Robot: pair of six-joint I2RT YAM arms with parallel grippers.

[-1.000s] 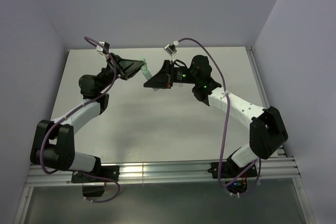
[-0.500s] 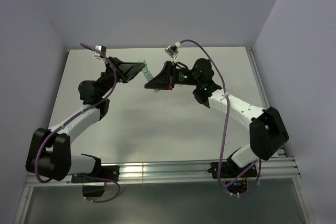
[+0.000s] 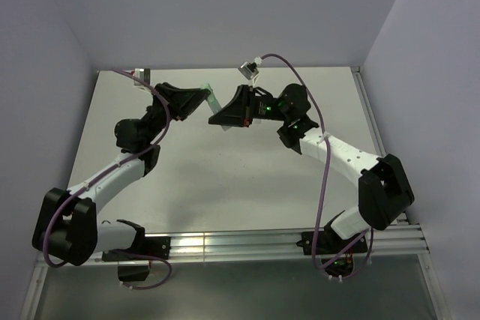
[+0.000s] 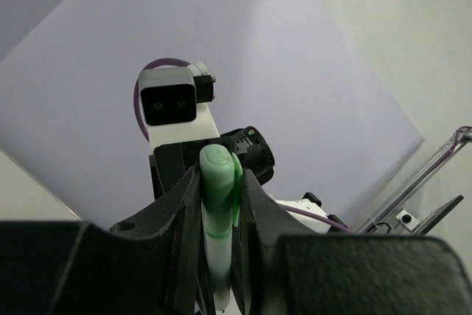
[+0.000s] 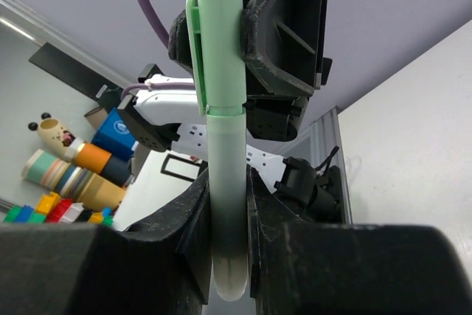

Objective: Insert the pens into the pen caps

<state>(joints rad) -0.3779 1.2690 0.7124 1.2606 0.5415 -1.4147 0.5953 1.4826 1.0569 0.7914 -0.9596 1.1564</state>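
Plastic, smooth and matte, makes up the mint-green pen (image 5: 226,175), a slim round barrel paling toward its lower end. The green cap (image 5: 217,42), rounded on top with a flat clip, sits on the barrel with a thin seam between them. Black right fingers (image 5: 193,241) pinch the barrel and black left fingers (image 4: 181,212) pinch the cap. Both arms bend inward with wrists raised, meeting tip to tip above the far half of the white table (image 3: 225,185). The pen is held off the surface, nearer the lilac back wall (image 3: 225,13) than the metal rail (image 3: 225,243).
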